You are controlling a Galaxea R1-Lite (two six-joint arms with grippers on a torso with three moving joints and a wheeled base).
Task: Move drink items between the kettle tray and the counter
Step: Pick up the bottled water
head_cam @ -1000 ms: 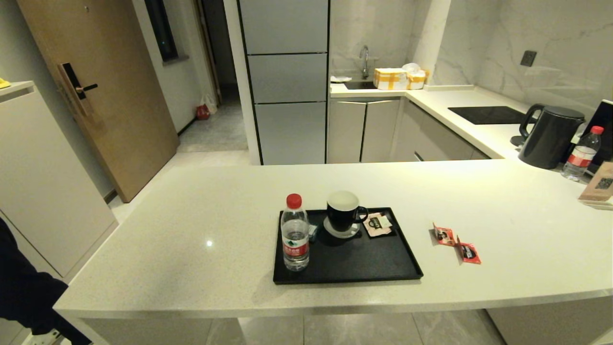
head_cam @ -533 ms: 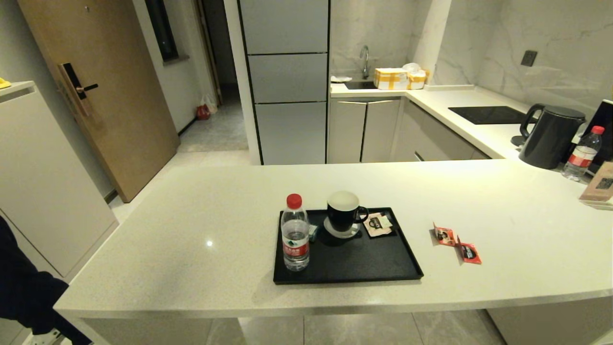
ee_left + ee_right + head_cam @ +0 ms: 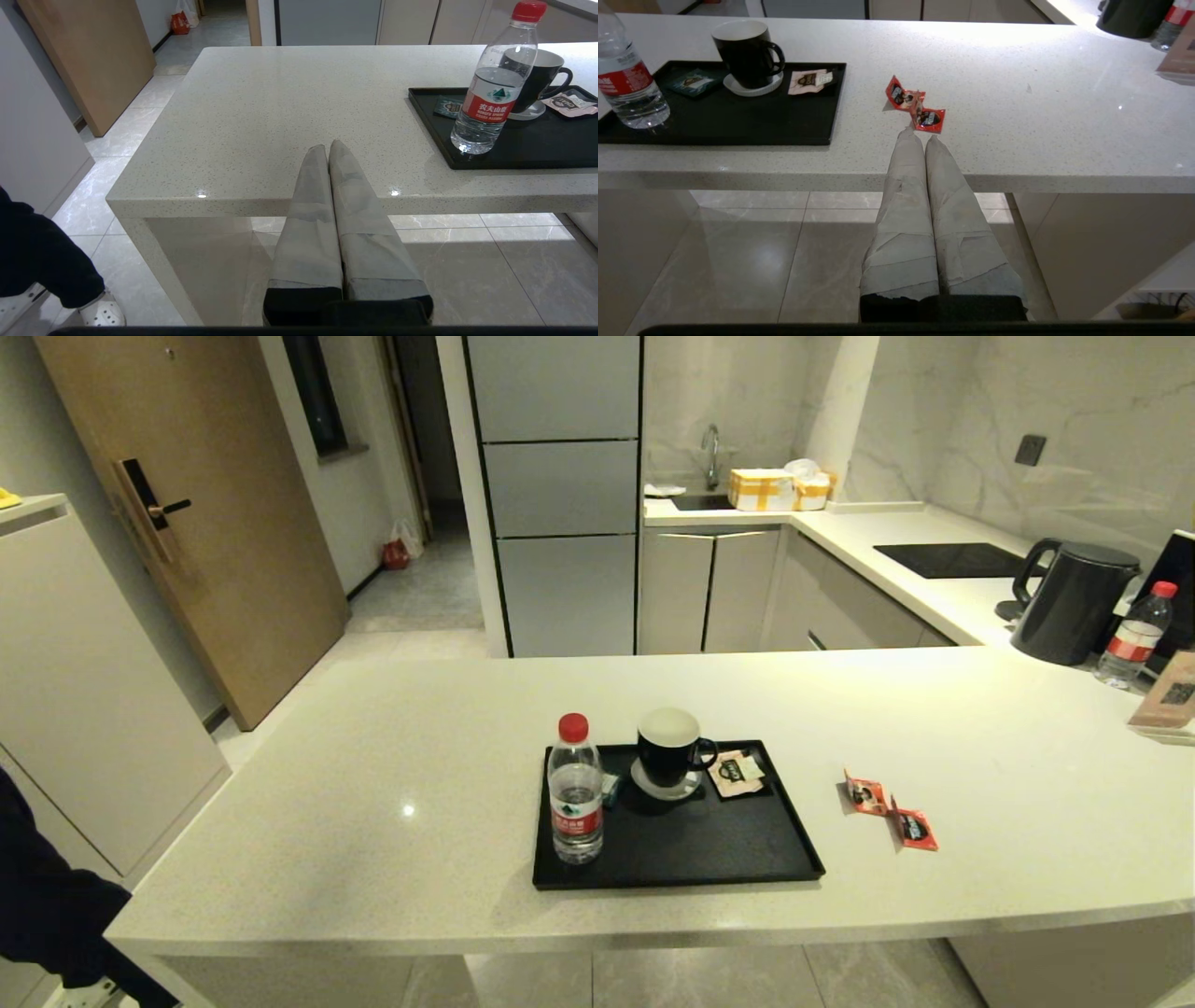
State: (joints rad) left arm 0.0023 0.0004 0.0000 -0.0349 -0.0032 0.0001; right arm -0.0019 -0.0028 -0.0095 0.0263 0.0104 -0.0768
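Holding both grippers pressed closed and empty before the counter [image 3: 373,775], left gripper [image 3: 328,148] and right gripper [image 3: 918,137], I see the water bottle [image 3: 575,791] upright on the kettle tray [image 3: 738,859]; two red sachets [image 3: 892,810] lie on stone beside it.

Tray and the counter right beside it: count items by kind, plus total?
Water bottle on the black tray: 1
Black mug: 1
Saucer: 1
Pink packet: 1
Teal packet: 1
Red sachets on the counter: 2
Total: 7
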